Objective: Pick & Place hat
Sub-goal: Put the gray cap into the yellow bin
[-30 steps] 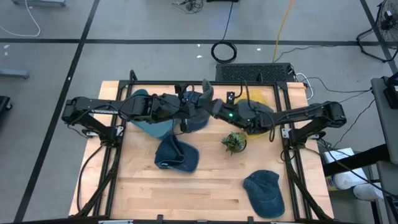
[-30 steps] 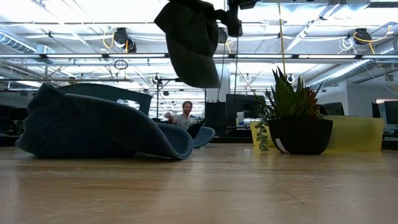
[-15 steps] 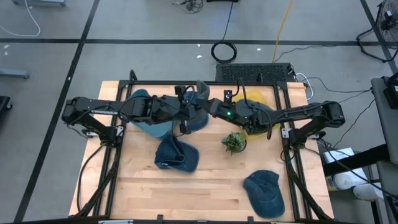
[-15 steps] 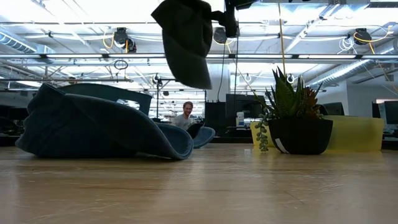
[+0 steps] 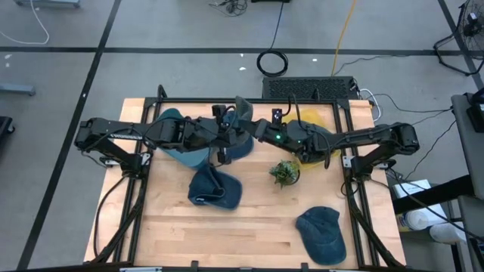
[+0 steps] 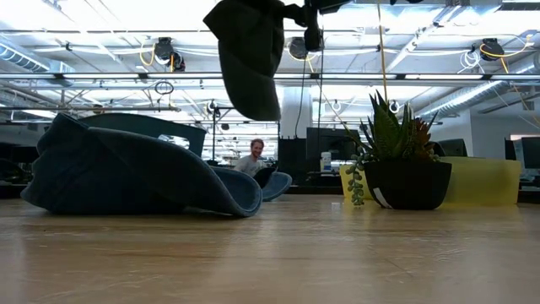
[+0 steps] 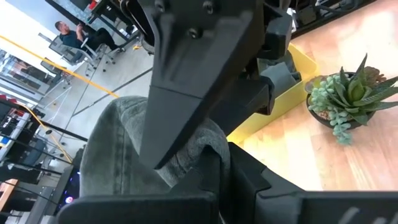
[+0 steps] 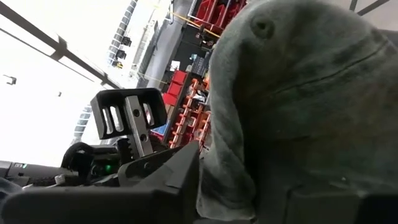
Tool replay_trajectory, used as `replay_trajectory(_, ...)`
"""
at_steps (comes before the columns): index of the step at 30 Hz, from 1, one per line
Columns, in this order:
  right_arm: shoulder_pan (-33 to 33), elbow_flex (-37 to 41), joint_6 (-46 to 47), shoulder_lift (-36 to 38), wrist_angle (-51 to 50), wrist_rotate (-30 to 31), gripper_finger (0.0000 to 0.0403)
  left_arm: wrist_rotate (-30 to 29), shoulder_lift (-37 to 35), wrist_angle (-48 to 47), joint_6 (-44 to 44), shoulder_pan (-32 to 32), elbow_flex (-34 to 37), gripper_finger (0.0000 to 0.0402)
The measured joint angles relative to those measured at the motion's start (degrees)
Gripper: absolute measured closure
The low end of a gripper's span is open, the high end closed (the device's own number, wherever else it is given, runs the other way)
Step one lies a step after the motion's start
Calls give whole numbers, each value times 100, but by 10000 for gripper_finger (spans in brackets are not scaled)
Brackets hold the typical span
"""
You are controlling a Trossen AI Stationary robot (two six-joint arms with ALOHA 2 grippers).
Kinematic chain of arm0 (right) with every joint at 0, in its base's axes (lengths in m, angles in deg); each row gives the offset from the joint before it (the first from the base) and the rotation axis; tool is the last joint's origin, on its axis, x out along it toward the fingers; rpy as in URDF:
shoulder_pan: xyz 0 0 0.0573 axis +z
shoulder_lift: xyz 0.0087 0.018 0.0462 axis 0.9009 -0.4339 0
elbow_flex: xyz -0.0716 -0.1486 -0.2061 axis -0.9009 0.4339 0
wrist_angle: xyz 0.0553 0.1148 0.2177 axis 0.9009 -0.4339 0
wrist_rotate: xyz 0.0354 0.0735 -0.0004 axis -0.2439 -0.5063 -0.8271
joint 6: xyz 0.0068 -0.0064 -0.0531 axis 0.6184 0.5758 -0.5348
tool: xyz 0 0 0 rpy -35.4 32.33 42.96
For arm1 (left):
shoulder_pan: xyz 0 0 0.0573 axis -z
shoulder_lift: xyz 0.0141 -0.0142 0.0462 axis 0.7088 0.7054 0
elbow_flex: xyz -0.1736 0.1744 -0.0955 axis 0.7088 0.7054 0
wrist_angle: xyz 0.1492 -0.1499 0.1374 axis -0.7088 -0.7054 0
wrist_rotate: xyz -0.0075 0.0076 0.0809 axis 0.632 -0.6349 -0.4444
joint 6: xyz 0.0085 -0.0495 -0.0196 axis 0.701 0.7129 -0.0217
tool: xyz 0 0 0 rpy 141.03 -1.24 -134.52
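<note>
Hat (image 5: 240, 121) hung mid-air over the table's (image 5: 257, 227) back, between both arms. Left claw (image 5: 227, 136) clenched on its fabric; right claw (image 5: 255, 130) was pinching it too. Looked soft, light, floppy; best held by a thick bunched fold or the brim.

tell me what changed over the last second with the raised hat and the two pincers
The right pincer moved in toward the left pincer and closed on the raised hat, which the left pincer stays shut on, so both grip it now. The hat shifted slightly in the low view. The hats lying on the table, the potted plant and the yellow bin stayed put.
</note>
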Motion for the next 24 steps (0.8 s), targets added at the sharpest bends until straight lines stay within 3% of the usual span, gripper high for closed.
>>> replay_trajectory(16,1,9,-115,200,-87,-54,390,180,-9,-123,196,-3,-13,388)
replay_trajectory(24,-143,-7,-622,657,-677,-577,391,258,-95,-207,894,-4,2,293)
